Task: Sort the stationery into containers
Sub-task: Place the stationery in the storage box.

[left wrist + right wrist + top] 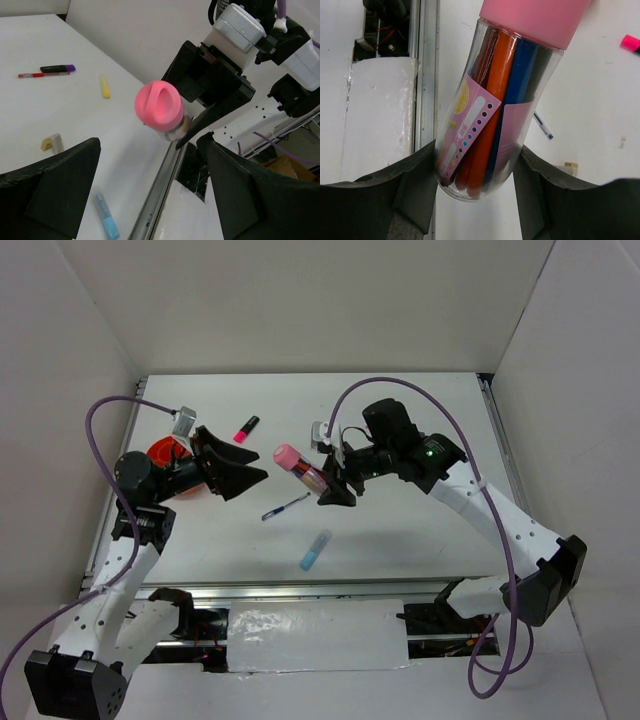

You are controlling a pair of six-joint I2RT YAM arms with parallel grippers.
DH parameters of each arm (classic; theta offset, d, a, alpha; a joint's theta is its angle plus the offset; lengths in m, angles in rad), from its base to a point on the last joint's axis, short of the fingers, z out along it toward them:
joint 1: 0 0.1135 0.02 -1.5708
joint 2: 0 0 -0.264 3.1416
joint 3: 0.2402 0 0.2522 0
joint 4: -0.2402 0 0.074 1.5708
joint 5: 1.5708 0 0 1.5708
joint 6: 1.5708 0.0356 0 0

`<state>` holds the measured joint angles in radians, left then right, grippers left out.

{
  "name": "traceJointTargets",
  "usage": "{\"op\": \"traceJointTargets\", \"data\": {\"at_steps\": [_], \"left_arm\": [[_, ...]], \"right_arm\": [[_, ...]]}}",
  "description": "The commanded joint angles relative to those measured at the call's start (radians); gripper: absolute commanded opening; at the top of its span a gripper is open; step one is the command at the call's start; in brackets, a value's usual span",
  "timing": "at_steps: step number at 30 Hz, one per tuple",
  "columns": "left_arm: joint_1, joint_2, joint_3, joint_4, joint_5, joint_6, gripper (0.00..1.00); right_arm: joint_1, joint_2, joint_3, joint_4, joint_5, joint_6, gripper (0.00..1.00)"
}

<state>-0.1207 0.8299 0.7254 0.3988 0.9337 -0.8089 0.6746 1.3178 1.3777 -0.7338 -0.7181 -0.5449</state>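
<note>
Your right pincer (477,187) is closed partway on a clear tube of markers (490,100). One finger presses each side of the tube's rounded bottom end. The tube is held off the counter (400,530) with its pink-capped end slanting toward your left arm.

Your left pincer (248,480) is spread as wide as it goes and holds nothing. In the left wrist view the pink cap sits just ahead of that opening, between the lines of the two fingers (55,190), and touches neither.

The orange cup (165,452) stands behind the left pincer, by the arm's wrist near the counter's left edge.

Loose on the counter:
- The pink highlighter (246,428) lies near the back, beyond the left pincer.
- The thin blue pen (285,507) lies just below the tube.
- The light blue highlighter (315,550) lies nearer the front edge.
- The left wrist view also shows the yellow highlighter (104,86) and the beige block (52,144).
- The purple-black highlighter (57,68) lies just beside the red pen (42,75).
</note>
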Motion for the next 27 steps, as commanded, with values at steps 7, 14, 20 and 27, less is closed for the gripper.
{"op": "traceJointTargets", "data": {"at_steps": [7,14,20,27], "left_arm": [[-0.034,0.055,-0.038,0.28,-0.099,-0.219,0.99],[-0.034,0.072,-0.035,0.33,-0.148,-0.279,0.99],[-0.036,0.08,-0.014,0.35,-0.168,-0.296,0.95],[-0.034,0.072,-0.014,0.336,-0.18,-0.311,0.8]], "right_arm": [[0.042,0.04,0.113,0.082,-0.056,0.098,0.0],[0.063,0.075,0.144,0.114,-0.07,0.164,0.0],[0.08,0.11,0.149,0.172,-0.08,0.253,0.0],[0.08,0.146,0.172,0.238,-0.098,0.384,0.0]]}}
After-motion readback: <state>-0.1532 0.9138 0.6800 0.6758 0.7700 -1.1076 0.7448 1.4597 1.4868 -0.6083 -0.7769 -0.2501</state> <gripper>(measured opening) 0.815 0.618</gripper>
